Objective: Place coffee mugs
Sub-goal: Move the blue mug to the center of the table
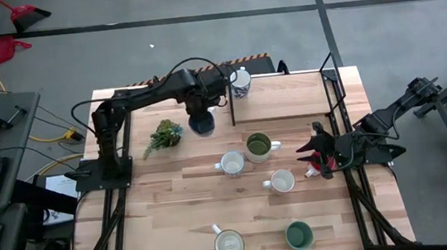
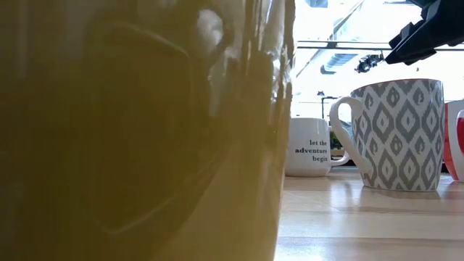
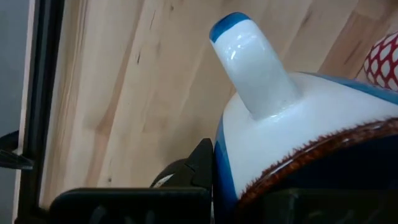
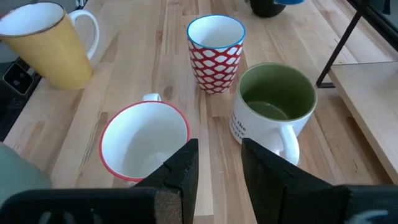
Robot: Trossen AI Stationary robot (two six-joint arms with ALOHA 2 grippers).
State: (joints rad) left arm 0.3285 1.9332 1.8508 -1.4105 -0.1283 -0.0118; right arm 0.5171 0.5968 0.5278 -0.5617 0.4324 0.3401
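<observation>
My left gripper [image 1: 200,113] is shut on a blue-and-white mug [image 1: 202,125] at the table's far middle, right of the plant sprig [image 1: 165,136]. In the left wrist view the mug [image 3: 280,124] shows with its handle [image 3: 249,62] and brown rim. My right gripper [image 1: 316,150] is open and empty near the right edge, its fingers pointing left. Before it stand a red-rimmed white mug [image 4: 144,140], an olive-lined mug [image 4: 273,102] and a red-patterned mug [image 4: 216,53]. A cream mug [image 4: 46,46] and a teal mug [image 1: 299,235] stand near the front edge. My left gripper holds the blue-and-white mug at its rim [image 3: 292,163], on the side next to the handle. One finger [image 3: 198,167] lies against the outside of the wall; the other is hidden. The fingers come from above, pointing down. The mug is clear of the table.
A raised wooden board [image 1: 287,97] in a black frame lies at the far right, with a patterned mug [image 1: 240,82] at its left end. Black frame posts [image 1: 334,105] run along the table's right side. In the low view the cream mug [image 2: 138,130] fills the left half.
</observation>
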